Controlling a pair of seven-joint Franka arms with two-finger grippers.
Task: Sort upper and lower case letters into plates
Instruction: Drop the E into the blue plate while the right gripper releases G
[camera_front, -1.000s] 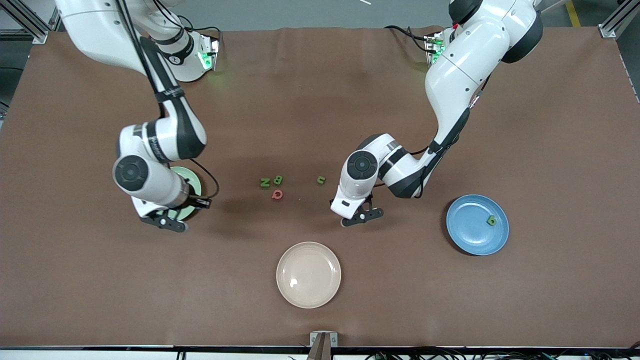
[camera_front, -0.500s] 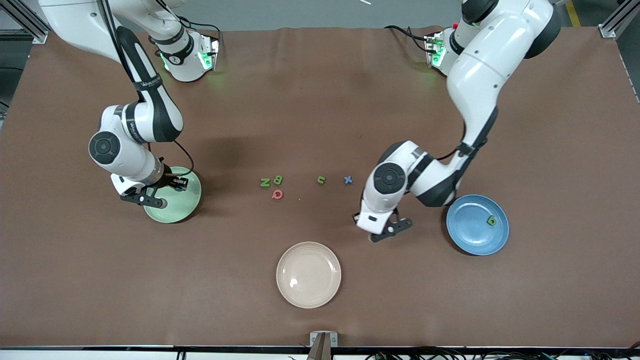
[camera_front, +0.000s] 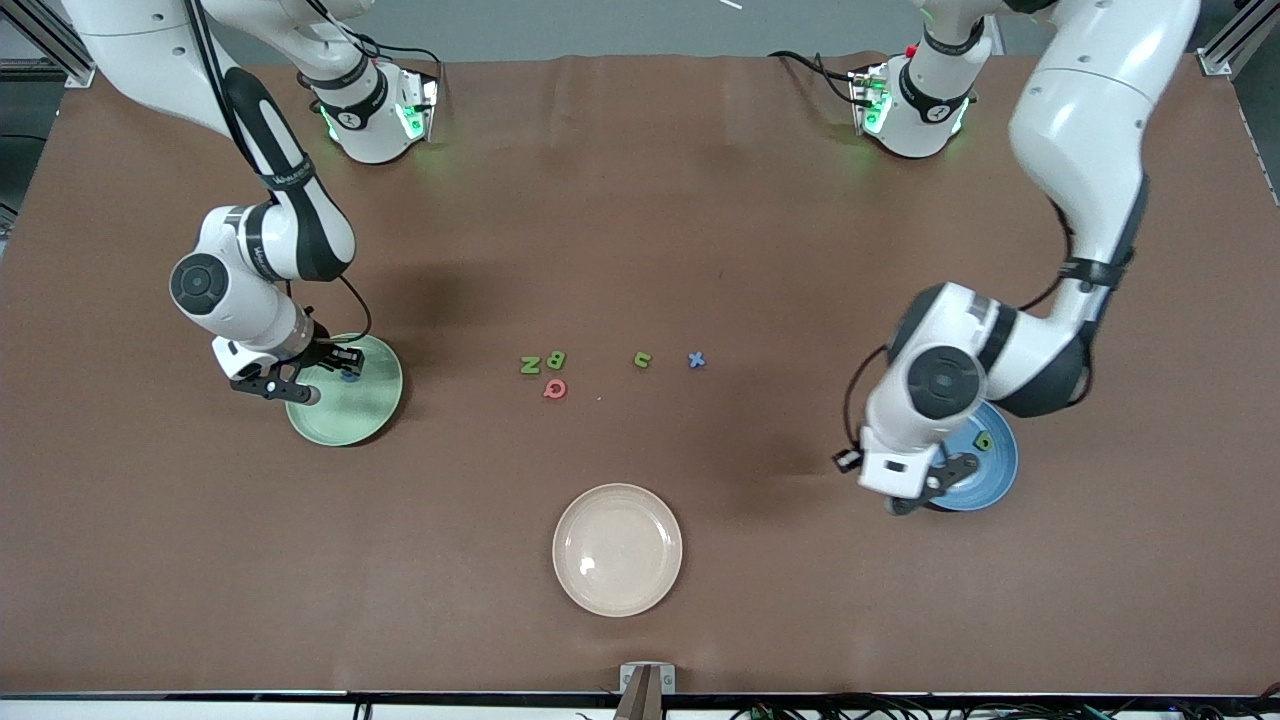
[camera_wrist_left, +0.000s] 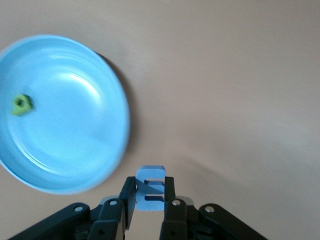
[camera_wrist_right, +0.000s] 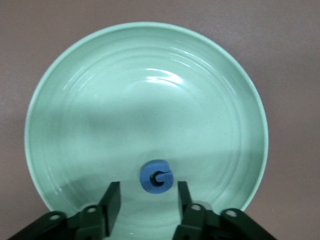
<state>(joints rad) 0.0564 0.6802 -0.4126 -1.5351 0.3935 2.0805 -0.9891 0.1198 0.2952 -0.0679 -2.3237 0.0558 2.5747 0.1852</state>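
Right gripper (camera_wrist_right: 145, 200) over green plate (camera_front: 372, 412): jaws now parted, blue G (camera_wrist_right: 156, 176) dropped in plate, 6 o'clock in right wrist view. Left gripper (camera_wrist_left: 149, 200), swung from table centre, clamps light-blue letter (camera_wrist_left: 150, 187) at blue plate (camera_front: 1002, 462) rim; release next, likely.

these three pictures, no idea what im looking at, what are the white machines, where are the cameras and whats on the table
The white machines are two robot arms at a brown table, sorting small foam letters into plates. The wide picture looks down from across the table; the other two come from cameras on each wrist.

The left gripper, beside the round blue plate, has its fingers shut on a pale blue block letter. That plate holds a small green letter.

The right gripper is over the round pale green plate, fingers open, with a blue G-shaped letter lying in the plate.

Five loose letters lie mid-table. The cream-beige plate holds nothing.
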